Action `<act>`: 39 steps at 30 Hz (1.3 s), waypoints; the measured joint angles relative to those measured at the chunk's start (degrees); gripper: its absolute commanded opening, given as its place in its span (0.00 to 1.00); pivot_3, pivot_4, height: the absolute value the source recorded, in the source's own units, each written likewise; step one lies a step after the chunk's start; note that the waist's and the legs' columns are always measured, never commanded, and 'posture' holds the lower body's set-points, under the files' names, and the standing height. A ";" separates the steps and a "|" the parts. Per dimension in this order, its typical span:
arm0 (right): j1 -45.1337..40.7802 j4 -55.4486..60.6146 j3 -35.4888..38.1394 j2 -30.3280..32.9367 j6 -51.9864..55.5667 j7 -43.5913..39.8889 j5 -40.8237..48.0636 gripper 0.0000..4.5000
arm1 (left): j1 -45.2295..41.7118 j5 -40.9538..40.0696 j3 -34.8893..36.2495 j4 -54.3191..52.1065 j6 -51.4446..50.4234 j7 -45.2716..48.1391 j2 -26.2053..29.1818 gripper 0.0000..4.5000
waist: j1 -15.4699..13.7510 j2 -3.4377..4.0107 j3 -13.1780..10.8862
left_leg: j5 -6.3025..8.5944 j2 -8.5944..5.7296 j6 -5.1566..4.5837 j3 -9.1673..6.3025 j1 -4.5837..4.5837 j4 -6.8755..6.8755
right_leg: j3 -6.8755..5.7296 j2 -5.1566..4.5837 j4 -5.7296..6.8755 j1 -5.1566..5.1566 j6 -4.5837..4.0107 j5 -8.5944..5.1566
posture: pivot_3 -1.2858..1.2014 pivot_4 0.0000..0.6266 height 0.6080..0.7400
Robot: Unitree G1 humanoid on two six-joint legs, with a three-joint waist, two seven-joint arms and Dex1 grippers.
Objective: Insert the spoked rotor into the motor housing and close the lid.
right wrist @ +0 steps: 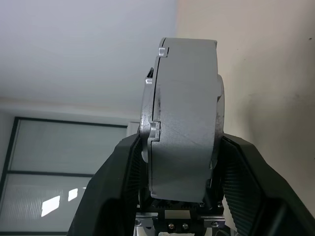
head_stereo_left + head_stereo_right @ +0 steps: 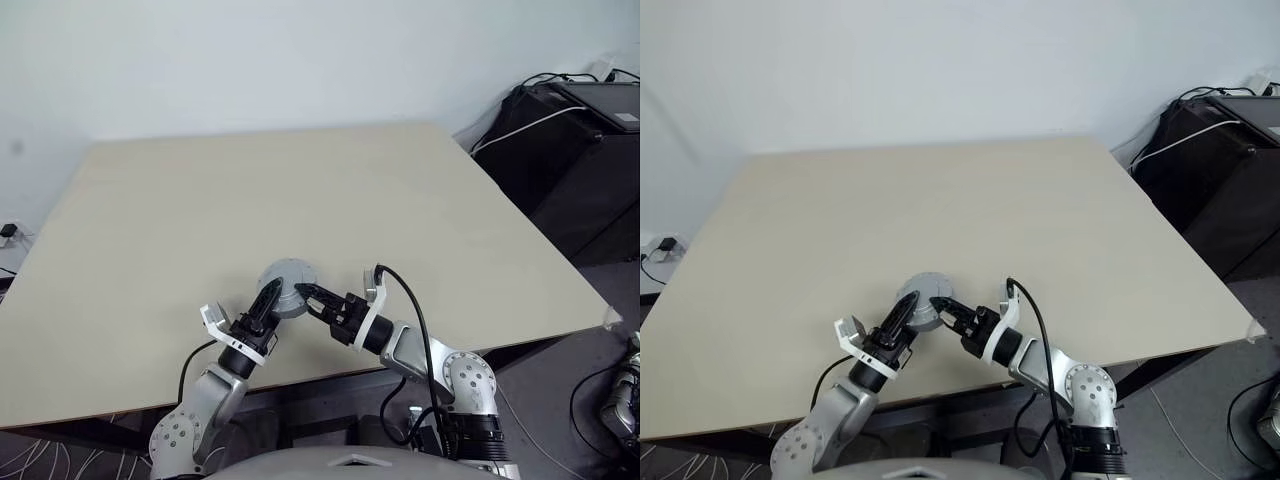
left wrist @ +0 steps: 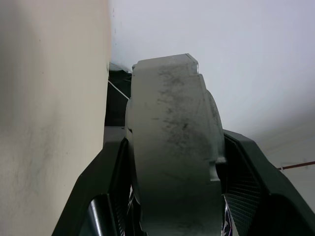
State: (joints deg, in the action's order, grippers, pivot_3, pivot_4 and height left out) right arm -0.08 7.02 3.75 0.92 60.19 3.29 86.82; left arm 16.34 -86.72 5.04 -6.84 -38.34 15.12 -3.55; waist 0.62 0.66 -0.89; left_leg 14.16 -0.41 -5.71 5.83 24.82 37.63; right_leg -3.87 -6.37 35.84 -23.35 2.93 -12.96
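Both grippers clamp one grey round assembly (image 2: 287, 288) just above the near part of the table (image 2: 300, 200): the left gripper (image 2: 267, 300) grips it from the left, the right gripper (image 2: 308, 296) from the right, fingers (image 1: 125, 172) pressed on its flat faces

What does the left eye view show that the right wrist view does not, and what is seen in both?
Left eye view alone: the whole table, the dark equipment with cables to the right of it, and the left gripper and the right gripper meeting at a grey round assembly near the table's front edge.

Right wrist view alone: the assembly edge-on, with a seam and small notches where the lid meets the body, and a window behind.

Both: the right gripper clamping the assembly, over the table.
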 measured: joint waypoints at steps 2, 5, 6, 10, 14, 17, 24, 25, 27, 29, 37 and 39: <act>0.23 0.26 -0.24 0.27 -0.47 -0.81 -0.97 0.45 | 0.08 0.02 -0.11 0.00 0.15 -0.10 0.00 0.49 | 0.01 0.00 0.00 | 0.00 0.00 -0.01 0.00 0.00 0.02 | -0.03 0.01 0.00 0.01 0.00 0.00 | 0.52 0.00 1.00; 0.52 0.80 -0.74 0.72 -1.32 -2.36 -2.89 0.45 | 0.18 0.04 -0.44 0.00 0.42 -0.13 -0.01 0.49 | 0.00 0.00 0.00 | 0.00 0.00 -0.02 0.01 0.00 0.04 | -0.07 0.03 0.01 0.01 0.00 0.00 | 0.52 0.00 1.00; 0.56 1.06 -0.82 0.90 -1.47 -2.79 -3.37 0.45 | 0.19 0.05 -0.60 0.00 0.53 -0.13 -0.01 0.49 | -0.02 0.00 0.00 | 0.00 0.00 -0.02 0.01 0.00 0.05 | -0.08 0.03 0.01 0.02 0.01 0.00 | 0.52 0.00 1.00; 1.03 1.98 -1.11 1.83 -2.15 -3.66 -4.88 0.67 | 0.17 0.67 -1.18 -0.30 1.41 -0.35 -0.01 0.49 | -0.03 0.00 0.00 | 0.01 0.00 -0.05 0.01 0.00 0.09 | -0.09 0.02 0.01 0.05 0.02 0.01 | 0.52 0.00 1.00; 1.31 4.63 -1.02 4.43 -2.67 -4.45 -7.29 0.97 | 0.46 2.61 -0.56 -0.30 3.61 -1.49 -0.01 0.47 | -0.02 -0.01 0.00 | 0.01 0.00 -0.05 0.01 0.00 0.10 | -0.08 0.01 0.01 0.04 0.02 0.02 | 0.52 0.00 1.00; 1.68 7.26 -1.18 6.36 -3.09 -5.12 -10.07 1.00 | 0.42 3.00 0.34 -0.30 4.82 -1.93 -0.01 0.47 | -0.05 -0.02 -0.01 | 0.01 0.01 -0.04 0.01 0.00 0.10 | -0.08 0.01 0.00 0.04 0.02 0.02 | 0.52 0.00 1.00; 3.88 13.98 -4.65 12.76 -9.63 -11.20 -24.33 1.00 | -3.69 3.71 4.44 0.19 6.26 -2.70 0.35 0.47 | -0.33 -0.08 -0.03 | 0.06 -0.01 -0.12 0.02 0.05 0.29 | -0.14 0.02 0.01 0.09 0.05 0.03 | 0.52 0.00 1.00; 4.25 14.62 -5.70 14.01 -11.70 -12.62 -27.62 1.00 | -4.70 4.24 5.34 0.57 6.64 -2.78 0.36 0.47 | -0.33 -0.08 -0.03 | 0.06 -0.02 -0.13 0.02 0.04 0.31 | -0.14 0.05 0.01 0.11 0.06 0.04 | 0.52 0.00 1.00; 5.45 16.00 -8.03 16.23 -16.87 -15.63 -35.06 1.00 | -6.61 5.35 7.48 1.70 7.66 -3.00 0.75 0.47 | -0.31 -0.10 -0.03 | 0.05 -0.01 -0.13 0.02 -0.02 0.32 | -0.15 0.25 0.01 0.19 0.07 0.04 | 0.52 0.00 1.00; 6.96 16.30 -10.97 18.76 -23.30 -18.85 -43.41 1.00 | -8.22 6.68 9.48 3.26 8.36 -3.35 1.41 0.47 | -0.33 -0.19 -0.08 | 0.05 0.00 -0.12 0.03 -0.08 0.33 | -0.15 0.32 0.00 0.24 0.07 0.04 | 0.52 0.00 1.00; 11.98 15.17 -17.48 23.73 -46.12 -29.40 -65.23 1.00 | -15.72 11.81 17.24 12.57 10.56 -5.71 4.82 0.47 | -0.50 -0.48 -0.18 | 0.03 0.05 -0.08 0.00 -0.19 0.48 | -0.20 0.42 0.01 0.43 0.15 0.08 | 0.52 0.00 1.00; 12.40 13.80 -17.65 23.87 -48.18 -31.21 -66.73 1.00 | -17.62 12.64 18.27 14.74 10.35 -5.68 6.00 0.47 | -0.74 -0.67 -0.18 | -0.01 0.05 -0.02 0.00 -0.20 0.52 | -0.21 0.38 0.00 0.46 0.20 0.12 | 0.52 0.00 1.00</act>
State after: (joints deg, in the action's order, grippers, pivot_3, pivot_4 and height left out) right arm 12.32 20.82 -13.90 24.78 12.02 -27.91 20.08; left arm -1.28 -74.08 23.30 7.90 -27.99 9.44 2.46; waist -0.12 -0.01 -1.08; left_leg 14.15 -0.36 -5.73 5.83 24.62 38.15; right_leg -4.07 -5.98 35.85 -22.89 3.13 -12.84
